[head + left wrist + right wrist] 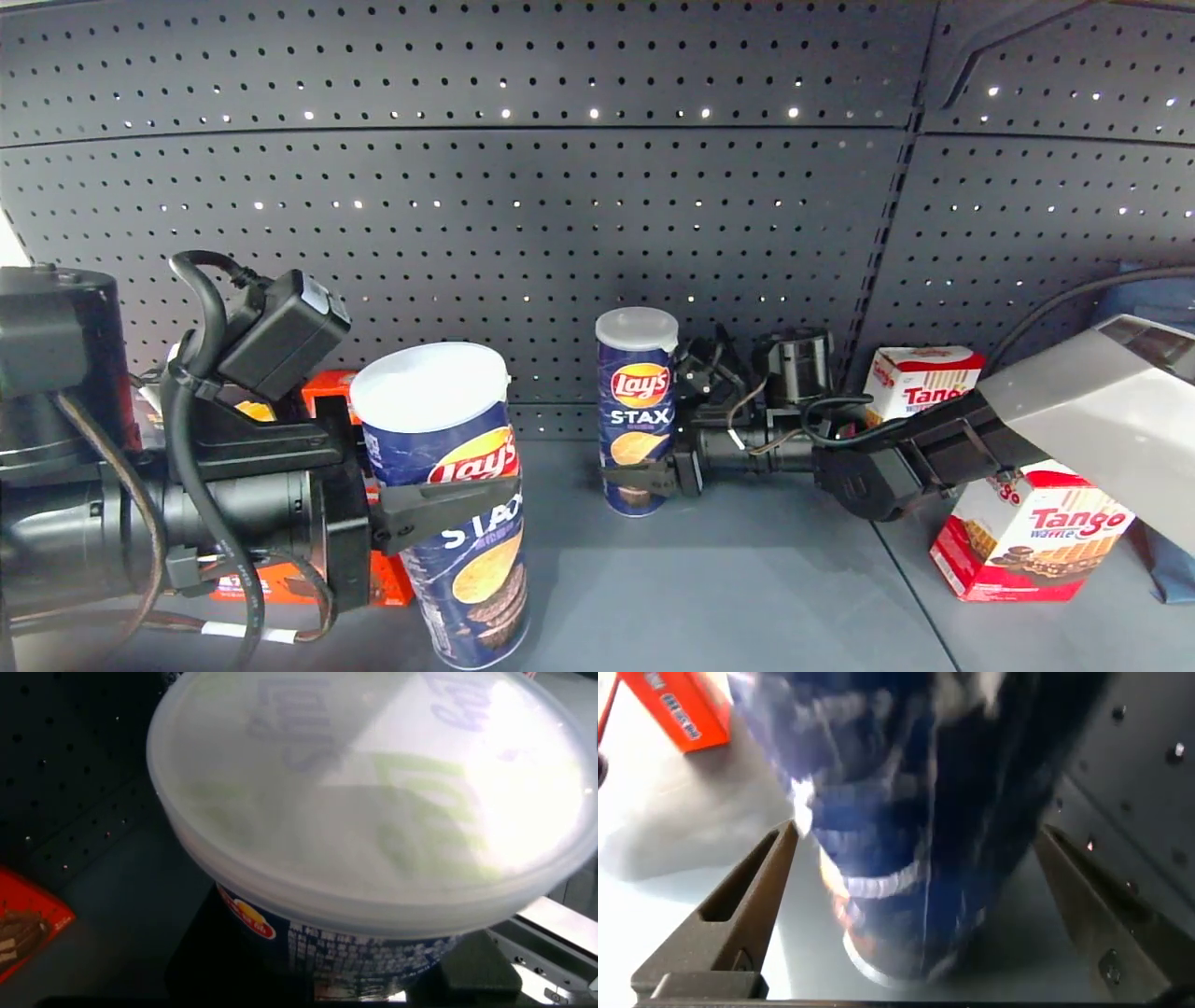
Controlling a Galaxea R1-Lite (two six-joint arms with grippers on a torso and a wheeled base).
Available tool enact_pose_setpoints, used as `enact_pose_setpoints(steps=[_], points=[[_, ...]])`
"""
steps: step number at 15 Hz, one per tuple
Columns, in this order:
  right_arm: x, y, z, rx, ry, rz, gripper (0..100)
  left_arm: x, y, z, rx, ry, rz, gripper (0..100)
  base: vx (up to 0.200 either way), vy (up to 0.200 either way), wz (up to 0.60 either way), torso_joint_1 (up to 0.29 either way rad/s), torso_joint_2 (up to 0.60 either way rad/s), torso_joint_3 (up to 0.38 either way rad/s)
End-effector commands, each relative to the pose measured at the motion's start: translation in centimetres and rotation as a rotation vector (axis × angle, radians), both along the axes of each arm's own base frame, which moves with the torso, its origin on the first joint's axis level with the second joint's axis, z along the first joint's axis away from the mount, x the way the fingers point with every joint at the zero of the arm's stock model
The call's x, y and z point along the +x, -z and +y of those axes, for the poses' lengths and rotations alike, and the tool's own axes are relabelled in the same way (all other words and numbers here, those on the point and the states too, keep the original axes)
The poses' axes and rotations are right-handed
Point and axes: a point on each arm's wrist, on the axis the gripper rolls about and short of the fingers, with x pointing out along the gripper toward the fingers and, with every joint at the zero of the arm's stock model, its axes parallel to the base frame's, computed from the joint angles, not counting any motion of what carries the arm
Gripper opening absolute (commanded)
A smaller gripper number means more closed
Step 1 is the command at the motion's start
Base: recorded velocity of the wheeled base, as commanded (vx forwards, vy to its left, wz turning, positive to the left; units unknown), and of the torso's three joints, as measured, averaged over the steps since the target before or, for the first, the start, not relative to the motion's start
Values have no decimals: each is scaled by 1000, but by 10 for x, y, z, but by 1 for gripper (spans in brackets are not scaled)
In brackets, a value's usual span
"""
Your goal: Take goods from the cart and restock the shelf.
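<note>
Inspection of the shelf [709,597], with every position referred to its pegboard [560,233]. Your left claw [439,495] is clenched across the middle of the near can [467,579], well out from the pegboard. The can is upright, its long axis crosswise to the claw. The far can [638,392] stands upright close to the pegboard, within your right claw [644,474]. Whether that claw grips or has let go cannot be told. In my judgement, the held can goes straight toward the pegboard onto bare shelf, which is left-arm work. Two wafer boxes [1027,532] stand aside.
</note>
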Motion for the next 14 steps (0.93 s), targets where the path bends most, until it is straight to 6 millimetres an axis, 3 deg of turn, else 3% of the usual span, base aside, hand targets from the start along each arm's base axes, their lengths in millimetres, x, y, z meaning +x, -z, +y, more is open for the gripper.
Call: enact_pose_setpoints(steps=[1, 10, 11, 14], points=[[2, 7, 6, -4, -4, 4, 100, -5, -2, 3, -10, -3, -4, 0, 0, 0, 0, 0, 0, 0], [-13, 3, -1, -10, -17, 19, 100, -7, -5, 9, -28, -32, -8, 0, 0, 0, 0, 0, 0, 0], [-14, 4, -1, -11, -20, 22, 0, -7, -5, 9, -27, -32, -7, 0, 0, 0, 0, 0, 0, 0], [-16, 1, 2, -7, -15, 14, 0, -7, -6, 9, -29, -34, -9, 0, 0, 0, 0, 0, 0, 0]])
